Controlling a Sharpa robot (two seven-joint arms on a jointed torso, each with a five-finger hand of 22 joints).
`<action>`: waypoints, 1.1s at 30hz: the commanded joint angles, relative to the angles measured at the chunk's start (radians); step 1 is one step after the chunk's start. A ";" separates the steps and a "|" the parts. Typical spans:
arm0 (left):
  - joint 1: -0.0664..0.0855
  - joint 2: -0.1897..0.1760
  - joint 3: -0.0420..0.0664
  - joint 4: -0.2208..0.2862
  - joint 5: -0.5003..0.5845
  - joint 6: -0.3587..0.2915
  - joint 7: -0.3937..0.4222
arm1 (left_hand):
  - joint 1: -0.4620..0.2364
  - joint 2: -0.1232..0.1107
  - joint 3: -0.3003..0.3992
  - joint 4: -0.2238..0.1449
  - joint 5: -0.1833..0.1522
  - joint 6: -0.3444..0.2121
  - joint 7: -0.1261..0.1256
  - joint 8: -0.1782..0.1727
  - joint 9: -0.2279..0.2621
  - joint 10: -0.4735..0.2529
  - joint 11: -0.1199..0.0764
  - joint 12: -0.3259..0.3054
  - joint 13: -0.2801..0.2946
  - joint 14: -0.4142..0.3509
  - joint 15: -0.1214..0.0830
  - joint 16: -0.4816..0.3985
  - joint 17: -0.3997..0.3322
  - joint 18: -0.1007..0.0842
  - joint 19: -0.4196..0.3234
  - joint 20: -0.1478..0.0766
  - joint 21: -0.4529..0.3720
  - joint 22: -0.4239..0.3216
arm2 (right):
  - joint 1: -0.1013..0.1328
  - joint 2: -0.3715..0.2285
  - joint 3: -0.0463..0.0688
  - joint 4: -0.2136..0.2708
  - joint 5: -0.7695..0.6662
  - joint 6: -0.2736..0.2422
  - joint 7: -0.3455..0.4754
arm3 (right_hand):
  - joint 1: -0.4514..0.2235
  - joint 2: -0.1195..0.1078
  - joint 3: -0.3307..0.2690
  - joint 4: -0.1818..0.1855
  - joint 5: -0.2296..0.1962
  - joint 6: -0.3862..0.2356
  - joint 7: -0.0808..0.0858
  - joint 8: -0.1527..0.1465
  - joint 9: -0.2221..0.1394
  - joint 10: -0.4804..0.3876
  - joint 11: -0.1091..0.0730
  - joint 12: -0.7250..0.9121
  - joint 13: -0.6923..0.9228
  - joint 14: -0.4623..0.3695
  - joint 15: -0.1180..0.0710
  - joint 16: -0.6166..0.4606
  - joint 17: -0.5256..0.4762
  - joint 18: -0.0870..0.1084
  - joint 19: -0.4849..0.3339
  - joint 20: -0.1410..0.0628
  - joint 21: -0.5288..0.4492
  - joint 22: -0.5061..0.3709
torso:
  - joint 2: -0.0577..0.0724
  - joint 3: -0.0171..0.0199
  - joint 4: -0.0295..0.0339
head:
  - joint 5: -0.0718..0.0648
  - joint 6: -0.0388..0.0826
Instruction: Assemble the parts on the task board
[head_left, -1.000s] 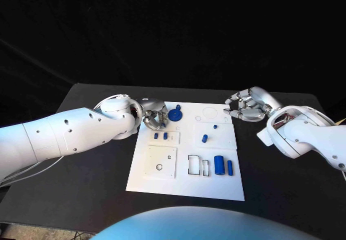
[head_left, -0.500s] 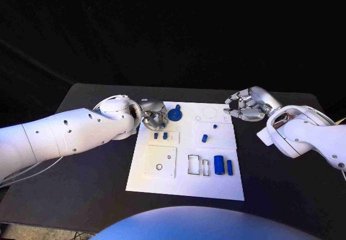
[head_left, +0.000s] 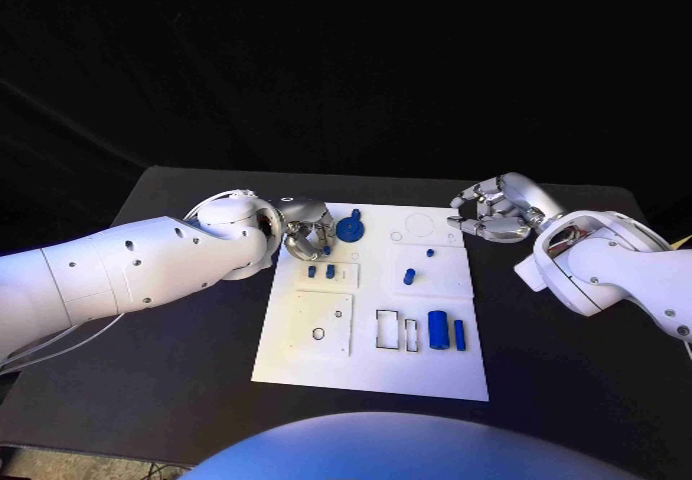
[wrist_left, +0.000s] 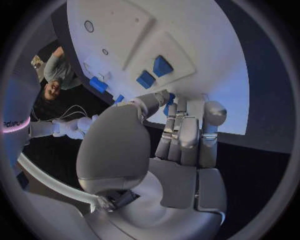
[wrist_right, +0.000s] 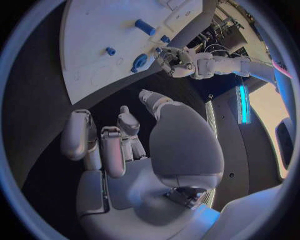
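Note:
The white task board lies in the middle of the table. My left hand is at its far left corner, fingers curled beside a blue round part that lies flat there. In the left wrist view a sliver of a small blue peg shows between thumb and fingers. The right wrist view shows the peg at my left hand's fingertips. My right hand hovers by the board's far right corner, fingers curled in and holding nothing. Two small blue blocks, a peg and two cylinders sit on the board.
The black table extends on both sides of the board. Empty cut-outs lie beside the cylinders, and a raised plate with holes lies at the near left. A small blue piece sits mid-board.

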 joint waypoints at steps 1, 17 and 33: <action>0.000 -0.001 0.001 0.004 0.004 -0.023 0.017 | -0.021 -0.003 -0.026 0.007 0.021 -0.027 -0.009 -0.016 -0.006 -0.040 0.013 -0.009 -0.007 -0.029 0.011 -0.013 -0.038 0.003 -0.024 0.009 -0.028 0.097 | -0.001 0.000 0.000 0.000 -0.008 -0.001 0.005 | -0.002 -0.002 0.006 -0.001 0.004 -0.008 -0.001 0.006 0.001 -0.019 -0.001 -0.021 -0.024 0.068 -0.005 -0.009 0.124 0.010 -0.011 0.002 -0.014 0.072 | 0.000 0.0000 0.0005 | 0.000 0.000; -0.001 -0.028 0.003 0.015 0.076 -0.067 0.052 | -0.006 0.020 -0.168 0.018 0.034 -0.076 -0.001 -0.042 -0.032 -0.099 0.027 -0.002 -0.005 -0.065 0.023 -0.013 -0.086 0.012 -0.046 0.030 -0.067 0.090 | -0.001 0.000 0.000 -0.009 -0.012 0.015 0.008 | 0.016 -0.010 0.046 -0.020 -0.015 -0.019 0.001 0.011 0.021 -0.208 0.000 -0.347 -0.365 0.019 -0.006 -0.121 -0.030 0.033 -0.067 0.002 -0.165 0.003 | 0.000 -0.0009 0.0002 | 0.001 0.003; 0.007 -0.128 0.047 0.060 1.014 -0.140 0.303 | 0.051 0.085 -0.230 0.112 0.128 0.000 0.046 -0.005 -0.051 -0.057 0.013 0.054 0.027 -0.282 0.011 -0.198 -0.467 0.065 -0.232 0.024 -0.394 0.008 | -0.001 0.027 0.000 -0.021 -0.347 0.221 -0.029 | 0.046 -0.033 0.158 -0.148 -0.078 0.057 0.022 0.025 0.007 -0.221 0.044 -0.891 -0.767 0.032 0.030 -0.096 -0.015 0.017 -0.022 0.031 -0.085 0.072 | -0.001 0.0007 -0.0008 | -0.017 0.014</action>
